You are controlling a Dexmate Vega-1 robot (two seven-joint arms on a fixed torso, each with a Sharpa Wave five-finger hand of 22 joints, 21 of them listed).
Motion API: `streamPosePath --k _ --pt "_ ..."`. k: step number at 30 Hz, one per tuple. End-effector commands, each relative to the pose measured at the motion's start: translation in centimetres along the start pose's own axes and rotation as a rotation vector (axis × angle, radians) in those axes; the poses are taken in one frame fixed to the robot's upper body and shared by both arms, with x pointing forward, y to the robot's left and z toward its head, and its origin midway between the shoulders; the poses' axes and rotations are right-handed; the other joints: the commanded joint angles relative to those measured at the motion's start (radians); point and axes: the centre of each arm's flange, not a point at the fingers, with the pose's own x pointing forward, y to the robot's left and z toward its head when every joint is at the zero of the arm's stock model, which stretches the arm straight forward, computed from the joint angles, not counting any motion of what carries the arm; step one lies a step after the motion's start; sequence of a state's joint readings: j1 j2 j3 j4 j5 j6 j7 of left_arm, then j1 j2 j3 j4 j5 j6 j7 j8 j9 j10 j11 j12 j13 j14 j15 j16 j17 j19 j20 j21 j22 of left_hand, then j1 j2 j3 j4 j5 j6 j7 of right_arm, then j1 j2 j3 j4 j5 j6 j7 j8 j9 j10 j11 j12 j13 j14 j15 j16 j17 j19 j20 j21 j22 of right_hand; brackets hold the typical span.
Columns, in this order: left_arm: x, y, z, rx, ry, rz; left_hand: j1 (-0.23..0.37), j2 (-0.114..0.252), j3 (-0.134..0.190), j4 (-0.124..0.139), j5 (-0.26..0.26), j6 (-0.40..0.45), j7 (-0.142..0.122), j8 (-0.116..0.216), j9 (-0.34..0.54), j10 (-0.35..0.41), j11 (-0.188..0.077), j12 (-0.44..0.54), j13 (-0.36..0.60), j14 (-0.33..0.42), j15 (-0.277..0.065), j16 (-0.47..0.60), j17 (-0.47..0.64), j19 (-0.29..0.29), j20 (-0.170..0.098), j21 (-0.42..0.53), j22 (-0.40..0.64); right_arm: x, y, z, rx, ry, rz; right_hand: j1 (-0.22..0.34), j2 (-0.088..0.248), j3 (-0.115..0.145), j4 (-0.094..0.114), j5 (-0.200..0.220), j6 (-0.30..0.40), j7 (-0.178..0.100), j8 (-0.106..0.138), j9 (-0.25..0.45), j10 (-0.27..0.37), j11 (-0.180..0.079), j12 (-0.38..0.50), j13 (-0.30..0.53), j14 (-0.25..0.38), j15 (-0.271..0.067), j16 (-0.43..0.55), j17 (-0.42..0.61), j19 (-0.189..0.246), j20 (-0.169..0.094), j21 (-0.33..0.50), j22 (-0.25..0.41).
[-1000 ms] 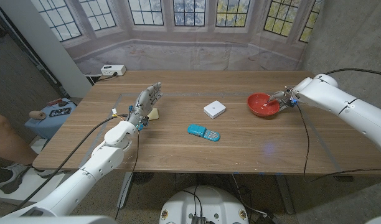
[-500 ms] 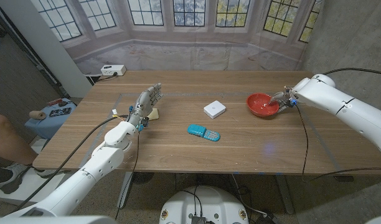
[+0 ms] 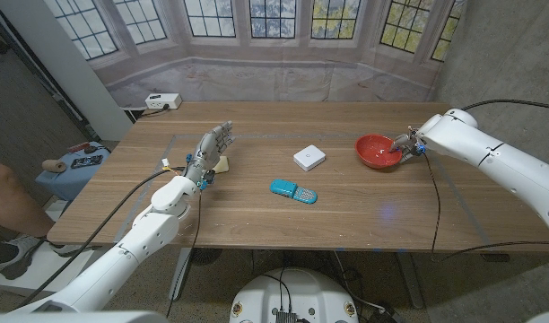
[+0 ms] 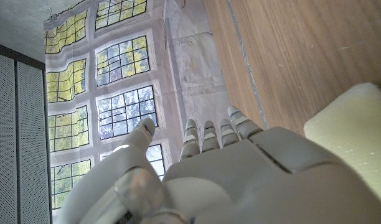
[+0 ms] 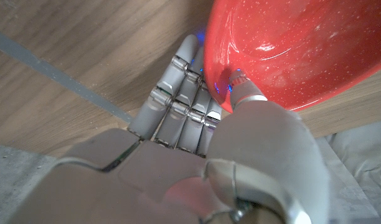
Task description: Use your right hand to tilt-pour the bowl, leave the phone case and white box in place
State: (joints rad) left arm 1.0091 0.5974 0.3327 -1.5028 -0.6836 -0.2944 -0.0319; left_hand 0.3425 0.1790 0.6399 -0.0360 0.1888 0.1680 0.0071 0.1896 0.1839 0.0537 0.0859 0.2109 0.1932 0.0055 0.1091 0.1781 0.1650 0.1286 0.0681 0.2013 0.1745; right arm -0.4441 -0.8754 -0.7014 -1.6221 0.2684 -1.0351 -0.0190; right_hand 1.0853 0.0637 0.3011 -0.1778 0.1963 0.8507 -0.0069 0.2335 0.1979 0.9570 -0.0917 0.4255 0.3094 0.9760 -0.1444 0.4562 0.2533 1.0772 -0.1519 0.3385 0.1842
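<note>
Right now your right robot hand (image 3: 407,141) pinches the red bowl (image 3: 379,151) by its rim near the bench's right edge, thumb inside and fingers (image 5: 178,99) beneath, so the bowl lies toward the bench's middle.

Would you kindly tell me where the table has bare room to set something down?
Bare wood spans the near edge in front of the phone case, and the far strip behind the white box. Crowded: right hand grips the bowl.
</note>
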Motion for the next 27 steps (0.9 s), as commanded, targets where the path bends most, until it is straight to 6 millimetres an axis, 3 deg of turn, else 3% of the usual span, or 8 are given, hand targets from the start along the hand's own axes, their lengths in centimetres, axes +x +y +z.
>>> streamPosePath --k 1,14,27 --pt "0.44 -0.20 0.12 0.000 -0.001 -0.001 0.014 0.002 0.003 -0.003 0.004 0.007 0.000 0.004 0.004 0.004 0.003 0.005 0.002 0.006 0.000 0.007 0.005 0.006 0.007 0.004 0.004 0.13 -0.05 -0.02 0.001 0.009 -0.034 0.043 0.003 0.012 -0.005 0.001 0.030 -0.009 0.012 0.005 0.033 -0.002 0.024 0.016 0.032 -0.090 0.011 0.007 0.020 -0.010 0.014 0.005" --pt "0.65 -0.22 -0.01 -0.001 0.004 0.003 0.015 0.002 0.004 -0.003 0.005 0.009 -0.001 0.004 0.004 0.006 0.004 0.006 0.002 0.010 -0.001 0.007 0.006 0.008 0.010 0.004 0.004 0.17 -0.08 -0.07 0.003 0.014 -0.051 0.132 0.000 0.012 -0.002 -0.005 0.096 -0.030 0.019 0.014 0.077 -0.031 0.077 0.058 0.096 -0.096 0.019 0.024 0.045 -0.025 0.041 0.011" --pt "0.69 -0.23 -0.09 -0.001 0.009 0.000 0.016 0.003 0.005 -0.003 0.006 0.011 0.000 0.004 0.004 0.008 0.004 0.006 0.003 0.011 0.000 0.006 0.006 0.009 0.010 0.004 0.005 -0.26 -0.11 0.06 0.002 0.001 -0.073 0.160 -0.004 0.008 0.004 -0.008 0.125 -0.041 0.021 0.019 0.105 -0.043 0.108 0.084 0.124 -0.096 0.016 0.037 0.056 -0.030 0.059 0.015"
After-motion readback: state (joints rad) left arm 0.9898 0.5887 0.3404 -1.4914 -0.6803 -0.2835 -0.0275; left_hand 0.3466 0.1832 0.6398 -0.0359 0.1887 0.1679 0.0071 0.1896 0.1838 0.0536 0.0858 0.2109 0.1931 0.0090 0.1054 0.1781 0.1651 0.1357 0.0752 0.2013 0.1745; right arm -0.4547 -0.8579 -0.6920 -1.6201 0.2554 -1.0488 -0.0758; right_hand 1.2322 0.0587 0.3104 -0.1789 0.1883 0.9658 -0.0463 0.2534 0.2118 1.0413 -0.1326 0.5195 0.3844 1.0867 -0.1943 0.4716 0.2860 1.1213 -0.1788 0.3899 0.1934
